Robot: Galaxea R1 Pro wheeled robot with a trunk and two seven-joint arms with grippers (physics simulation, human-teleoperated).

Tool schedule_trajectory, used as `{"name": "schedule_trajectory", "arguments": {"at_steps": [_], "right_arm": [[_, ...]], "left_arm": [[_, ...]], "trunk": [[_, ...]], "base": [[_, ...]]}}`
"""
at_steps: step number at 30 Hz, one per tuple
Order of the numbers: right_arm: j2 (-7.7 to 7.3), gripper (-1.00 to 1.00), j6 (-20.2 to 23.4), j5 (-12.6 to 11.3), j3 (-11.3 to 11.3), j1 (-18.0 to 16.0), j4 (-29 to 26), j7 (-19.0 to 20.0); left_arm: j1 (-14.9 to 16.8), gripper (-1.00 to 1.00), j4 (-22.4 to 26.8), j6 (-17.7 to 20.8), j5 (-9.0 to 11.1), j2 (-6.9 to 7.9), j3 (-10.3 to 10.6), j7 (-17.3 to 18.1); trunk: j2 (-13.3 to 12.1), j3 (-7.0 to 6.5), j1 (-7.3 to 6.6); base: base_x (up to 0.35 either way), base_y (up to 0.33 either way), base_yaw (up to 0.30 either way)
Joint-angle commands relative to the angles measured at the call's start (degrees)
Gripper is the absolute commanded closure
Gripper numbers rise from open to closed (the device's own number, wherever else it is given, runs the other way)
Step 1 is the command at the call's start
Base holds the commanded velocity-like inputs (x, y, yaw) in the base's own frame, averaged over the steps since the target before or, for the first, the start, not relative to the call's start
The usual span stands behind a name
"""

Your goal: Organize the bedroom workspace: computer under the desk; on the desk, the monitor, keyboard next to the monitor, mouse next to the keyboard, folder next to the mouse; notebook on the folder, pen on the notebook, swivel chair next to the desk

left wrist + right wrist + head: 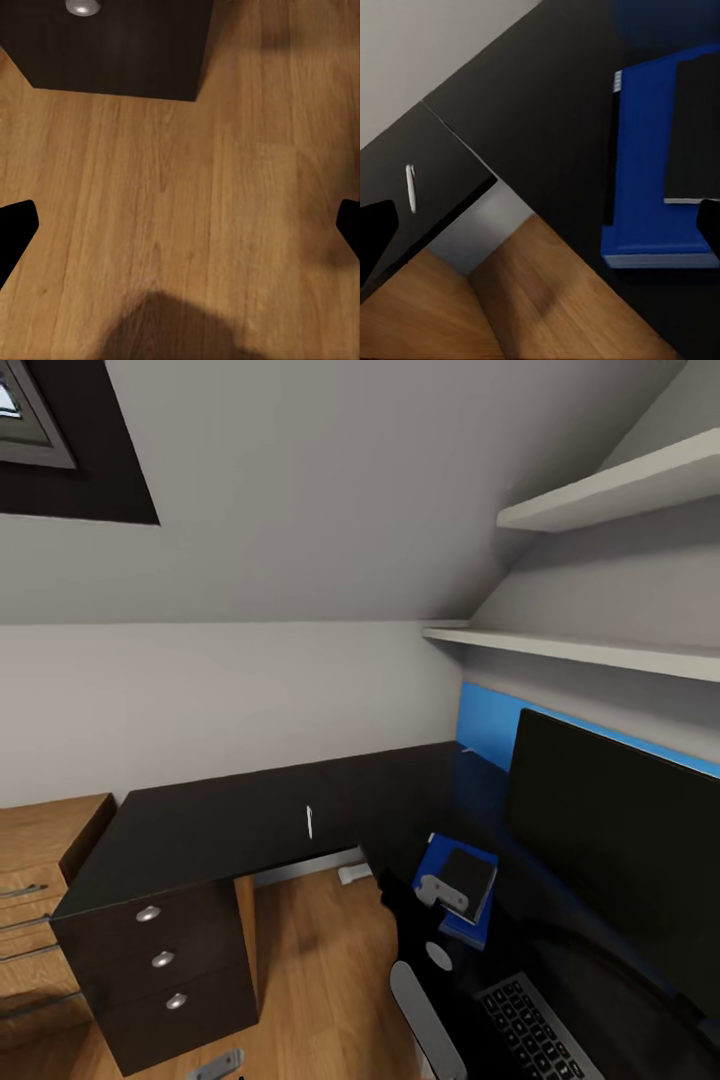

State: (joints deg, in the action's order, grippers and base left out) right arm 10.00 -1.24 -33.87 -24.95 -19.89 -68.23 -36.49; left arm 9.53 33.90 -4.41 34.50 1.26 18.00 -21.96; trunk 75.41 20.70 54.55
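Observation:
The black L-shaped desk fills the corner. On its right wing the blue folder lies flat with the dark grey notebook on top of it. The white pen lies alone on the left wing. The monitor stands at the right, and the keyboard lies in front of it. My right gripper hovers open above the desk edge, between the pen and the folder and notebook. My left gripper hangs open over the floor. Mouse, computer and swivel chair are out of view.
A light wooden chest stands left of the desk's drawer unit, whose base lies ahead of my left gripper. Two white shelves hang above the monitor. Wooden floor shows under the desk.

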Motion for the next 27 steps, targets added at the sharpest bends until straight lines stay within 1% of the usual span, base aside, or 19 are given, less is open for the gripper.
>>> {"name": "schedule_trajectory", "arguments": {"at_steps": [1, 3, 5, 6, 8, 9, 11, 12, 17, 19, 20, 23, 24, 25, 27], "right_arm": [[0.0, -1.0, -0.1, -0.2, -0.1, -0.3, 0.2, -0.6], [0.0, -1.0, 0.3, 0.0, -0.1, -0.9, 0.5, -1.5], [0.0, -1.0, 2.2, 0.2, -0.1, -2.1, 0.8, -3.6], [0.0, -1.0, 4.7, 0.2, -0.2, -2.7, 0.8, -5.5], [0.0, -1.0, 8.0, 0.3, -0.2, -3.2, 0.7, -7.6], [0.0, -1.0, 11.6, 0.3, -0.2, -3.4, 0.3, -9.4], [0.0, -1.0, 15.0, 0.3, -0.2, -3.6, -0.6, -10.7], [0.0, -1.0, 17.4, 0.3, -0.2, -3.7, -1.7, -11.5], [0.0, -1.0, 20.1, 0.2, -0.1, -3.9, -4.4, -12.7], [0.0, -1.0, 21.0, 0.0, -0.2, -3.9, -6.3, -13.1], [0.0, -1.0, 21.3, -0.1, -0.5, -3.9, -7.0, -13.2], [0.0, -1.0, 21.6, 0.0, -2.9, -3.9, -7.9, -13.3], [0.0, -1.0, 21.6, 0.1, -3.8, -3.9, -8.0, -13.4], [0.0, -1.0, 21.5, 0.2, -5.4, -3.9, -8.2, -13.5], [0.0, -1.0, 21.5, 0.3, -6.8, -3.9, -8.3, -13.6]], "left_arm": [[0.1, -1.0, 0.0, -0.3, 0.6, 0.08, 0.5, -0.4], [0.1, -1.0, 0.0, -0.3, 0.6, 0.07, 0.5, -0.4], [0.1, -1.0, 0.0, -0.4, 0.6, 0.07, 0.5, -0.4], [0.1, -1.0, 0.0, -0.4, 0.6, 0.06, 0.5, -0.4], [0.1, -1.0, 0.0, -0.4, 0.6, 0.06, 0.5, -0.4], [0.1, -1.0, 0.0, -0.4, 0.6, 0.06, 0.5, -0.4], [0.1, -1.0, 0.0, -0.4, 0.5, 0.06, 0.5, -0.4], [0.1, -1.0, 0.0, -0.4, 0.5, 0.06, 0.5, -0.4], [0.1, -1.0, 0.0, -0.4, 0.5, 0.06, 0.6, -0.4], [0.1, -1.0, 0.0, -0.5, 0.4, 0.06, 0.6, -0.4], [0.1, -1.0, 0.0, -0.5, 0.4, 0.06, 0.6, -0.4], [0.1, -1.0, 0.0, -0.5, 0.4, 0.1, 0.6, -0.4], [0.1, -1.0, 0.0, -0.5, 0.4, 0.11, 0.6, -0.4], [0.1, -1.0, 0.0, -0.5, 0.4, 0.13, 0.6, -0.4], [0.1, -1.0, 0.0, -0.5, 0.4, 0.13, 0.6, -0.4]], "trunk": [[-0.4, -0.12, -0.23], [-1.2, -0.47, -0.67], [-2.0, -0.83, -1.1], [-2.4, -1.01, -1.32], [-3.2, -1.37, -1.76], [-3.6, -1.55, -1.98], [-4.4, -1.91, -2.42], [-4.8, -2.09, -2.64], [-6.8, -2.99, -3.74], [-6.8, -2.99, -3.74], [-6.8, -2.99, -3.74], [-6.8, -2.99, -3.74], [-6.8, -2.99, -3.74], [-6.8, -2.99, -3.74], [-6.8, -2.99, -3.74]], "base": [[0.0, 0.0, 0.0], [0.0, 0.0, 0.0], [0.0, 0.0, 0.0], [0.0, 0.0, 0.0], [0.0, 0.0, 0.0], [0.0, 0.0, 0.0], [0.0, 0.0, 0.0], [0.0, 0.0, 0.0], [0.0, 0.0, 0.0], [0.0, 0.0, 0.0], [0.0, 0.0, 0.0], [0.0, 0.0, 0.0], [0.0, 0.0, 0.0], [0.0, 0.0, 0.0], [0.0, 0.0, 0.0]]}}
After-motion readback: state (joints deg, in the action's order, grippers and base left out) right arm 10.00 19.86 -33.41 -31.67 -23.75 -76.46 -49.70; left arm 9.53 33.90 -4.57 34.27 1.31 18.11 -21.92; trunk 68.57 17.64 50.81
